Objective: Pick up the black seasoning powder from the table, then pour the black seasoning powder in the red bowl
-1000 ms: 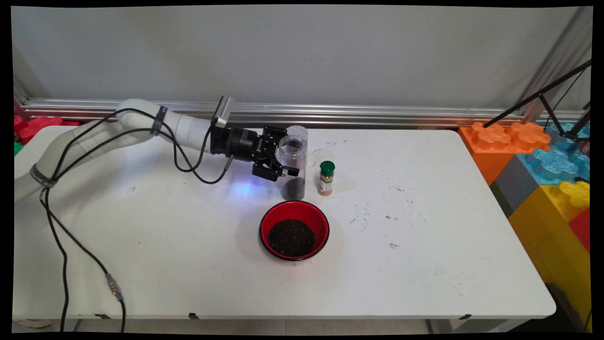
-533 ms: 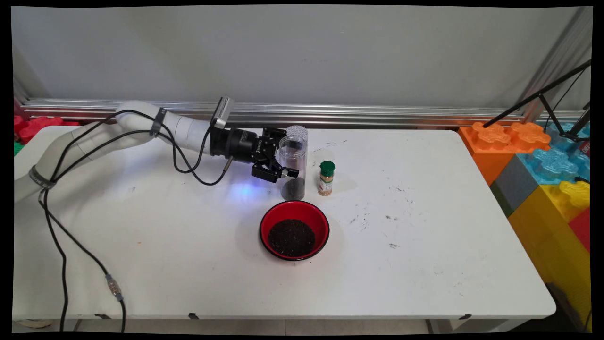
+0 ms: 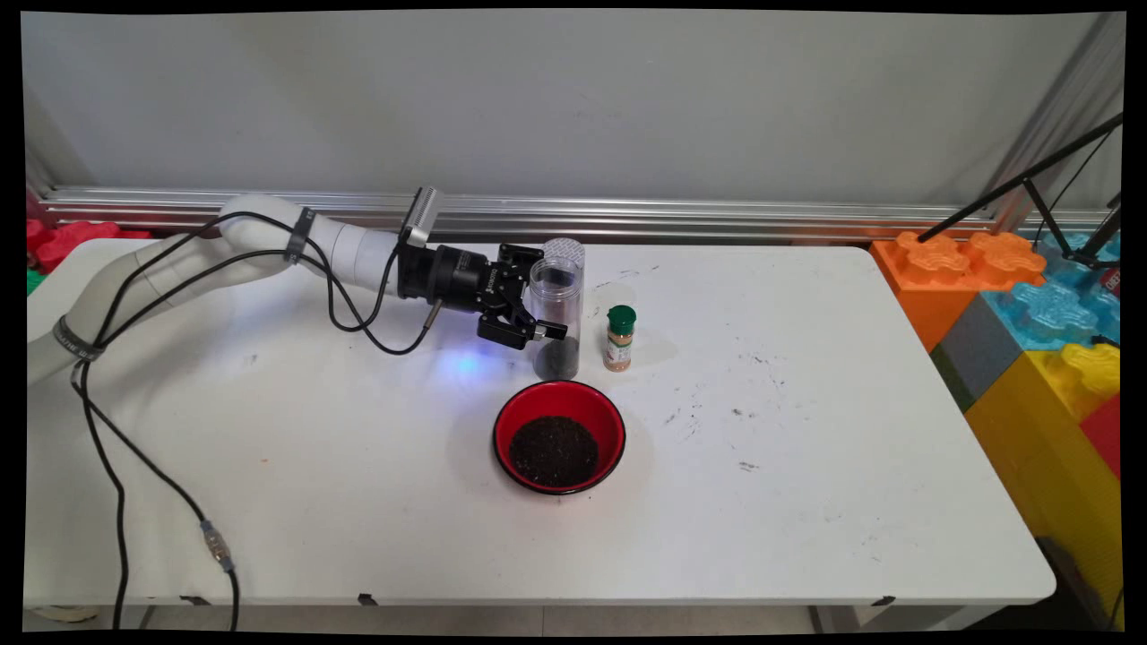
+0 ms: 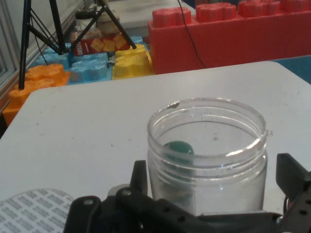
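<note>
A clear plastic jar (image 3: 556,309) stands upright on the white table (image 3: 806,448), with a little dark grit at its bottom. My gripper (image 3: 546,297) reaches in from the left and is open, one finger on each side of the jar. In the hand view the jar (image 4: 208,155) fills the space inside the gripper (image 4: 214,178), and the right finger (image 4: 292,175) stands slightly apart from its wall. A green-capped spice bottle (image 3: 619,338) stands just right of the jar. A red bowl (image 3: 502,432) of dark grit sits in front.
A white patterned lid (image 3: 564,249) lies behind the jar, and it also shows in the hand view as the lid (image 4: 33,212). Big toy bricks (image 3: 1030,305) are stacked off the table's right edge beside a black tripod (image 3: 1039,197). Black cables (image 3: 125,466) hang at the left.
The arm and gripper have stayed almost still at the jar. The jar, bottle and bowl have not moved.
</note>
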Controlling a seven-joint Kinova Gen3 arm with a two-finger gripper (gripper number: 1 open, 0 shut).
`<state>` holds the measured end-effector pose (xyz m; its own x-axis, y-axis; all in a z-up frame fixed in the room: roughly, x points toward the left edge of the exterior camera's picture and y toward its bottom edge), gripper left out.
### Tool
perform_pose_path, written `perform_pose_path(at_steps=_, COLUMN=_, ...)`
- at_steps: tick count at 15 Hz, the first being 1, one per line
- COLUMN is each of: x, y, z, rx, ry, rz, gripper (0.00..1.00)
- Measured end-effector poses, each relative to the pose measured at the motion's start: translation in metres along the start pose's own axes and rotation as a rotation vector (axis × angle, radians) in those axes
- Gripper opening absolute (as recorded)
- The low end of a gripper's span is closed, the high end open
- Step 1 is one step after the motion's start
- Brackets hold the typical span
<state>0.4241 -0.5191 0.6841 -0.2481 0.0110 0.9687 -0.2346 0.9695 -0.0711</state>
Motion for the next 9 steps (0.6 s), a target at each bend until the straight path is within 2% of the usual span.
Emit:
perform_pose_path(at_steps=3, x=0.0000, y=-0.0001, z=-0.0005, rx=0.000, ry=0.000, rz=-0.001, gripper=1.00)
perform_pose_path(at_steps=4, x=0.0003, y=0.0000, z=-0.0008, rx=-0.002, ry=0.000, rz=0.000, gripper=0.00)
perform_pose_path(at_steps=9, x=0.0010, y=0.0002, z=-0.0033, rx=-0.008, ry=-0.005, rz=0.000, gripper=0.00)
